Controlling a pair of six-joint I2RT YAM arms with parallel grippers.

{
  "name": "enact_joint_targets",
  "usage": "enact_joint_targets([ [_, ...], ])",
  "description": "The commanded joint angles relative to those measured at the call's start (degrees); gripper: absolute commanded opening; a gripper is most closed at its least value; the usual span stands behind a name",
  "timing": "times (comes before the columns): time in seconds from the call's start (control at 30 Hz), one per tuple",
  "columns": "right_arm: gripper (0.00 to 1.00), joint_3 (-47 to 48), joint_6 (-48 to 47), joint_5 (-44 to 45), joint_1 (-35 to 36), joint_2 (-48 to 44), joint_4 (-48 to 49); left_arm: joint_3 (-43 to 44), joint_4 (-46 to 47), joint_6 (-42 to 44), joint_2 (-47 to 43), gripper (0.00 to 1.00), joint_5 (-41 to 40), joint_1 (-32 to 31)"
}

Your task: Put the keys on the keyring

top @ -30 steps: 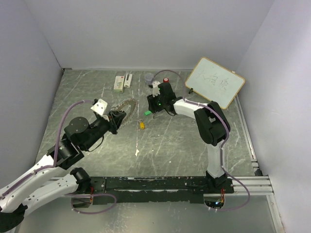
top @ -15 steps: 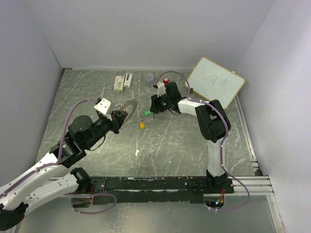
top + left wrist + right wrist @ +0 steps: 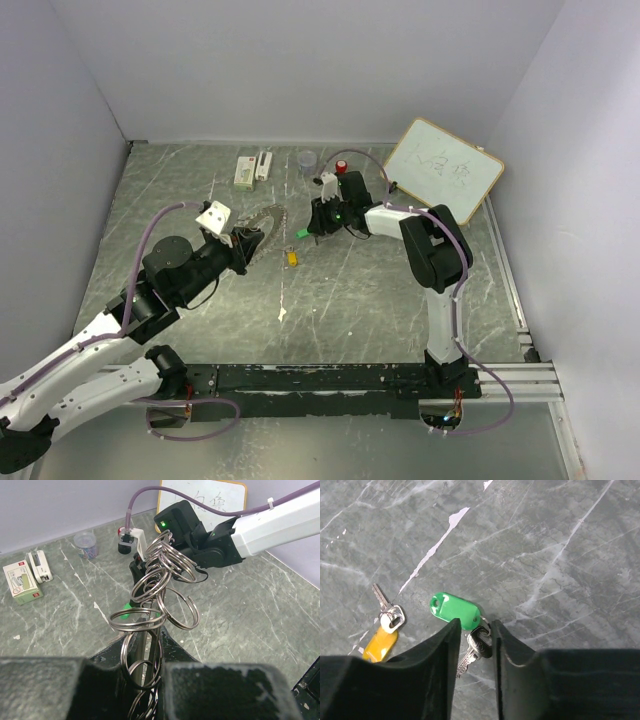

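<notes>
Two claws: left claw (image 3: 250,237) and right claw (image 3: 314,228) face each other over the far middle of the tabletop (image 3: 360,300).
Left claw: pressed together on the keyring (image 3: 150,587), pinching its lower edge and holding it raised off the tabletop, leaning toward the right claw.
Keyring: in the air just left of the right claw. The hoop looks thin and stiff, but its many small split rings hang loose and would likely swing and snag. It is best held by the hoop itself.
Right claw: down at the tabletop, fingers (image 3: 445,650) narrowly apart astride the metal end of the green key (image 3: 455,610). Whether they already press it cannot be told.
Green key: flat on the tabletop under the right claw, its plastic tag pointing away from the fingers.
Yellow key (image 3: 381,642): flat on the tabletop, nearer and slightly left of the green one, apart from both claws.
Handling of keys: judged very light, thin and hard, so apt to skid on the smooth stone. The metal loop and blade give little purchase, while the plastic tag offers a broader, less slippery hold.
Risk: a key pinched by its blade may pivot.
Far edge: whiteboard (image 3: 443,170), cup (image 3: 306,158), red-capped knob (image 3: 341,166).
</notes>
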Motion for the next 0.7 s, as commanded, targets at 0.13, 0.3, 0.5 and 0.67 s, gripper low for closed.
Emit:
enact_joint_targets([
  [0.13,0.19,-1.6,0.3,0.1,-0.1,1.1,0.8,2.3,2.9,-0.4,-0.9,0.07,0.6,0.4],
  [0.3,0.00,-3.2,0.5,1.1,-0.1,-1.1,2.8,1.9,2.9,-0.6,-0.8,0.07,0.5,0.4],
  [0.5,0.00,-12.2,0.8,4.8,0.1,-13.9,11.7,1.3,3.7,-0.9,-0.5,0.07,0.8,0.5],
  [0.67,0.00,-16.2,-2.4,6.5,0.2,-25.6,11.5,0.3,6.1,-1.3,0.8,0.07,1.9,0.5],
])
